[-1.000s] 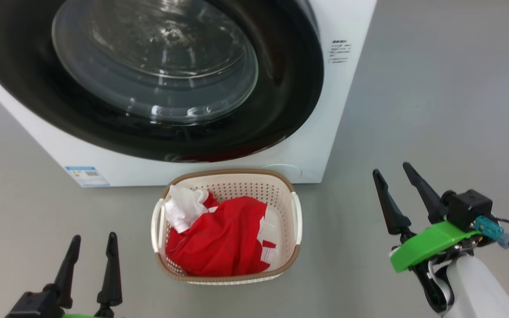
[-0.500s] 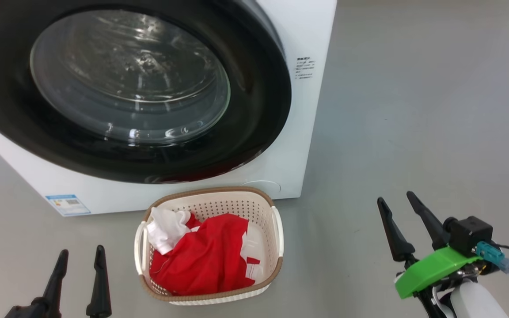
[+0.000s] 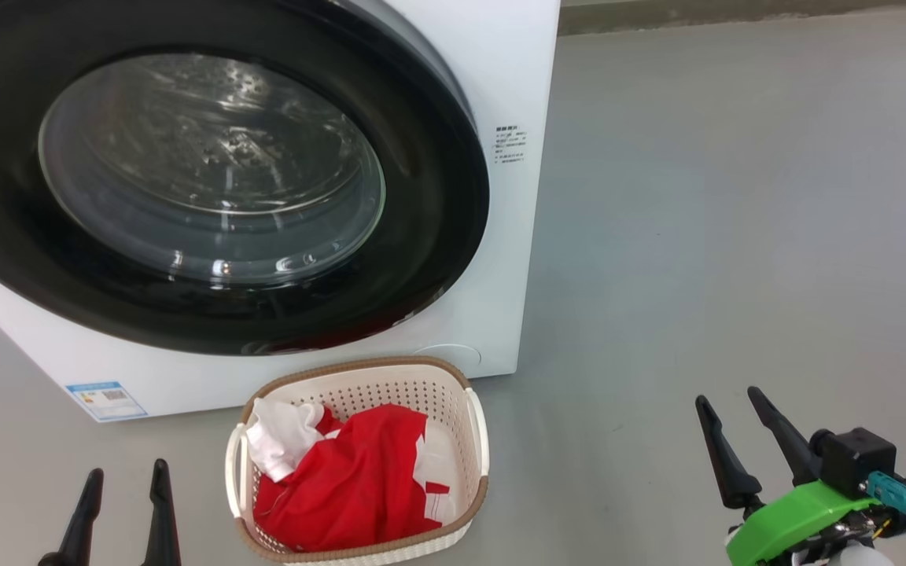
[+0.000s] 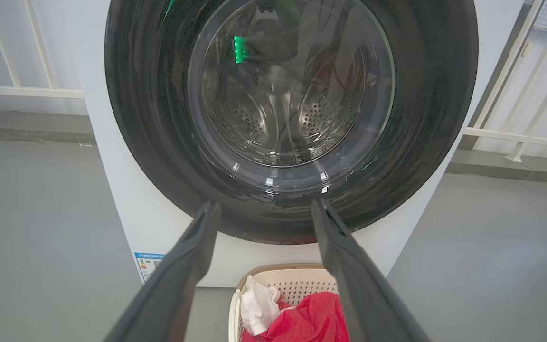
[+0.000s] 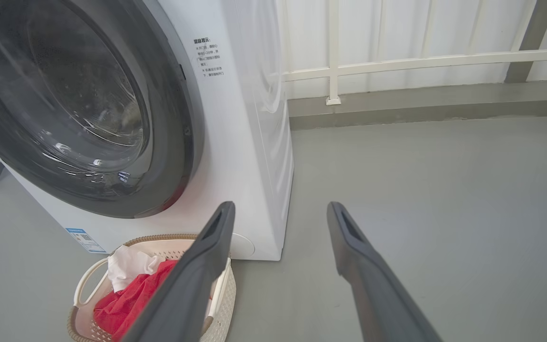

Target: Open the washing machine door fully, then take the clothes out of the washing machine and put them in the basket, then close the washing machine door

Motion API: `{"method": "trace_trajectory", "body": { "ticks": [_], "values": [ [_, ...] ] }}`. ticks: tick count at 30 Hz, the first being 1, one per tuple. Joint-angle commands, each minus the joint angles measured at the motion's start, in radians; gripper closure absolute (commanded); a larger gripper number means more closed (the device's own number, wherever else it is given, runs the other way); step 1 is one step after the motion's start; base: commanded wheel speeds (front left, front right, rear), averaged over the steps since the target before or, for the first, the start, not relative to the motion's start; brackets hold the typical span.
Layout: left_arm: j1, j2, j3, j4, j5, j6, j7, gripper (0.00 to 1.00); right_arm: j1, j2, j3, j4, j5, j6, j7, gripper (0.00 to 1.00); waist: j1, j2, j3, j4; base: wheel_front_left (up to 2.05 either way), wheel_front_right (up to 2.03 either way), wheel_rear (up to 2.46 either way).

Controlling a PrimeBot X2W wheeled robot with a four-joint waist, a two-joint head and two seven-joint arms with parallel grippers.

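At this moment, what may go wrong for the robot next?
1. The large round black-ringed glass door looks shut on the white washing machine, but its latch is hidden; it may swing open.
2. The cream perforated plastic basket stands close under the door; a further push on the door might knock it.
3. The white cloth sits high at the basket's rim and may spill.

White washing machine [image 3: 516, 63] with glossy black door [image 3: 437, 196]; cream perforated basket [image 3: 390, 391], brown rim, holding red and white clothes [image 3: 343, 487]; grey floor [image 3: 736, 236].
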Motion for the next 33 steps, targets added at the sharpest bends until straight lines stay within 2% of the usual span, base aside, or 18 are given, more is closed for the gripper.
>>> {"method": "trace_trajectory", "body": {
  "ticks": [1, 18, 33],
  "values": [
    [-0.007, 0.018, 0.037, -0.029, 0.003, -0.003, -0.009, 0.0, 0.004, -0.009, 0.015, -0.025, 0.002, -0.002, -0.005, 0.0, 0.0, 0.0, -0.007, -0.005, 0.0, 0.0, 0.0],
    [0.038, 0.016, 0.059, -0.05, 0.004, -0.003, -0.009, 0.0, 0.076, -0.022, -0.019, -0.032, -0.002, -0.002, -0.005, 0.0, 0.0, 0.0, -0.038, -0.021, 0.0, 0.0, 0.0],
    [0.05, 0.014, 0.056, -0.068, 0.0, -0.003, -0.009, 0.0, 0.085, -0.018, -0.032, -0.044, -0.01, -0.002, -0.005, 0.0, 0.0, 0.0, -0.034, -0.01, 0.0, 0.0, 0.0]
  ]
}}
